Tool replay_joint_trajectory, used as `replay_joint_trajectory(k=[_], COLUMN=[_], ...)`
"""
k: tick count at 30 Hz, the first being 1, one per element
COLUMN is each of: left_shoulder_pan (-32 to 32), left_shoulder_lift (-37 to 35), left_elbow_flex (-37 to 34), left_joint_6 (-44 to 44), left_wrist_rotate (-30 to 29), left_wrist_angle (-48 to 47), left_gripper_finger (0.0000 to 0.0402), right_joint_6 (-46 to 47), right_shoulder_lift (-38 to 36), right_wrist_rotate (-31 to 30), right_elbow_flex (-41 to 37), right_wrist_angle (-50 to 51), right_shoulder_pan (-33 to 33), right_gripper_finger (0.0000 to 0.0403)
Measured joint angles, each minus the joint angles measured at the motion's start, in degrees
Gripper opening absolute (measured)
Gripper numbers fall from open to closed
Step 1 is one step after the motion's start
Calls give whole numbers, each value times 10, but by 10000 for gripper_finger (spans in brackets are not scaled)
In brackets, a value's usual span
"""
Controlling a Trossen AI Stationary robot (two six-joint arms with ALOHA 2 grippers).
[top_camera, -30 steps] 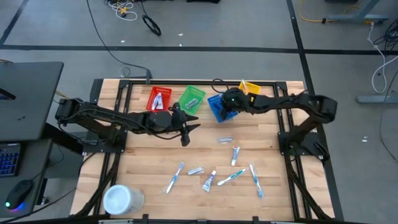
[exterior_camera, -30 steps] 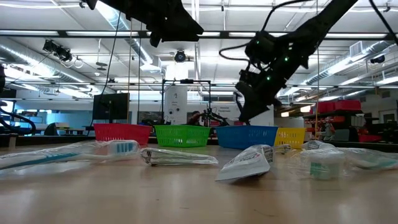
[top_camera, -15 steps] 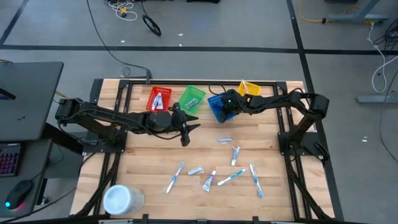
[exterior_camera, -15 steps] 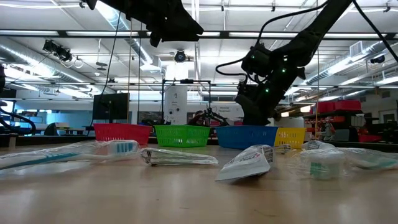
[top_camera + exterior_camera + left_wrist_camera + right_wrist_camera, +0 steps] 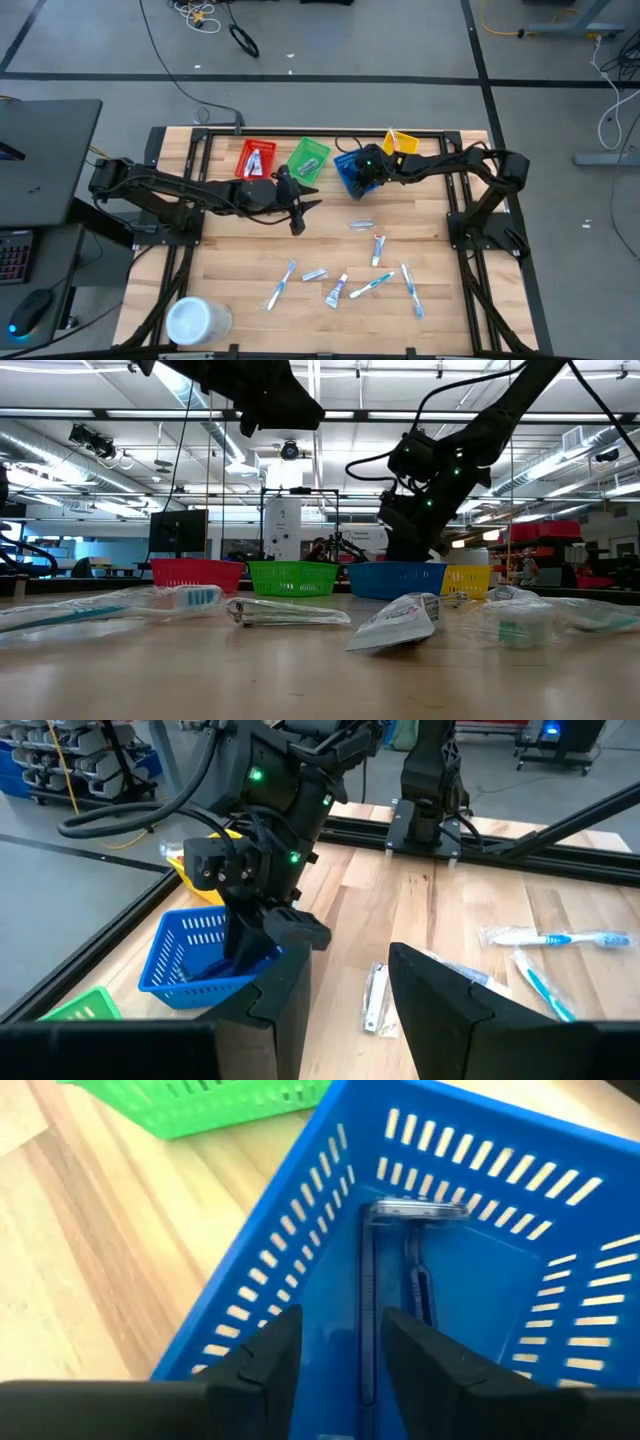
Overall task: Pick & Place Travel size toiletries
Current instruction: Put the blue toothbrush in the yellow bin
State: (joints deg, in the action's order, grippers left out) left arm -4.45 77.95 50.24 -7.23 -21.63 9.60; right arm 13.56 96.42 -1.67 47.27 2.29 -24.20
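Observation:
A dark blue razor (image 5: 400, 1265) lies inside the blue basket (image 5: 350, 172), its head (image 5: 420, 1210) against the far wall. My right gripper (image 5: 340, 1350) hangs open just over that basket, a finger on either side of the razor's handle end; I see no touch. Several more toiletries lie on the wood nearer the front: a packet (image 5: 361, 226), tubes (image 5: 379, 248) (image 5: 337, 291) and toothbrushes (image 5: 281, 285) (image 5: 410, 288). My left gripper (image 5: 297, 222) waits open above the table's middle, left of the blue basket.
Red (image 5: 255, 158), green (image 5: 308, 158) and yellow (image 5: 400, 142) baskets stand in the far row beside the blue one. A white round tub (image 5: 195, 320) sits at the near left corner. Bare wood shows between the baskets and the loose items.
My right gripper has lowered a little and settled over the blue basket.

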Motion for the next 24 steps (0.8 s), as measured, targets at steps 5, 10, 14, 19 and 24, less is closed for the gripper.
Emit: replay_joint_trajectory(k=[5,10,14,19,24], left_shoulder_pan=[0,0,0,0,0], left_shoulder_lift=[0,0,0,0,0], left_elbow_flex=[0,1,1,1,1], left_joint_6=[-23,-59,-82,-90,-91], left_wrist_rotate=[23,34,31,30,30], left_wrist_angle=[-20,-77,-122,-129,-127], left_gripper_finger=[143,143,143,143,143], right_joint_6=[1,1,1,-13,3], right_shoulder_lift=[-16,-73,-127,-174,-194], right_wrist_rotate=[-13,-20,-23,-23,-21], right_elbow_flex=[0,0,0,0,0], right_wrist_angle=[3,33,74,117,151], right_shoulder_pan=[23,59,107,191,272], right_gripper_finger=[157,157,157,157,157])
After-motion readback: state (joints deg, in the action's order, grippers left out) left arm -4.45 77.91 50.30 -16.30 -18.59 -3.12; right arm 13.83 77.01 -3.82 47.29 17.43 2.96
